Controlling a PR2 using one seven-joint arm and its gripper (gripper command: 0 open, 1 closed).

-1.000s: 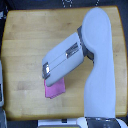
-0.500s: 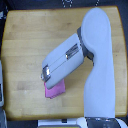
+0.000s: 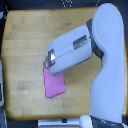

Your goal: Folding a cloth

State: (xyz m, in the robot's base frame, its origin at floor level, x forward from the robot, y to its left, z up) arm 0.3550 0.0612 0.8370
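Observation:
The pink-magenta cloth (image 3: 55, 86) lies flat on the wooden table (image 3: 25, 40), toward the front and left of centre in the exterior view. My arm reaches across the table from the exterior view's right. Its gripper end (image 3: 46, 63) sits over the cloth's upper left corner. The arm's grey body hides the cloth's top edge. The fingers are too blurred and too hidden to make out, so I cannot tell whether they hold the cloth.
The robot's large white-grey body (image 3: 107, 75) fills the exterior view's right side. Dark objects (image 3: 67, 3) sit beyond the table's far edge. A pale object (image 3: 1, 90) stands at the left edge.
The gripper end has moved slightly toward the table's far side, and more of the cloth's upper part shows below the arm. The cloth itself has not visibly moved.

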